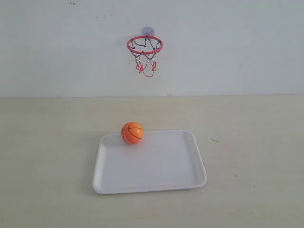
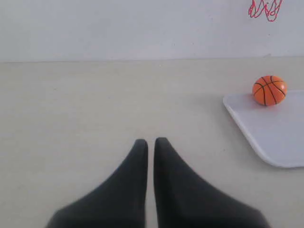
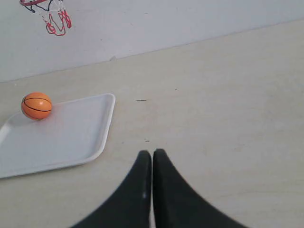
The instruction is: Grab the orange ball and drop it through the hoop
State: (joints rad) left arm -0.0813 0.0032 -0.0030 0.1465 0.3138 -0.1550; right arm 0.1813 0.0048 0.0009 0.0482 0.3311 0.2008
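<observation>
Your left claw (image 2: 150,141) was closed on nothing. Ahead of it and to the right, the orange ball (image 1: 132,133) sat in the white tray's (image 1: 156,183) far corner on the bench (image 1: 47,142), with the hoop (image 1: 145,45) higher on the wall beyond. Your right claw (image 3: 152,152) was closed too, empty.

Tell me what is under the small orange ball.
A white rectangular tray on the beige table; the small orange basketball sits near its rim. The patch directly beneath the ball is hidden.

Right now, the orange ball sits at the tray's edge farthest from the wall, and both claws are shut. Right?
No. The orange ball sits at the edge of the tray nearest the wall, as the exterior view shows. The left claw and right claw are shut.
</observation>
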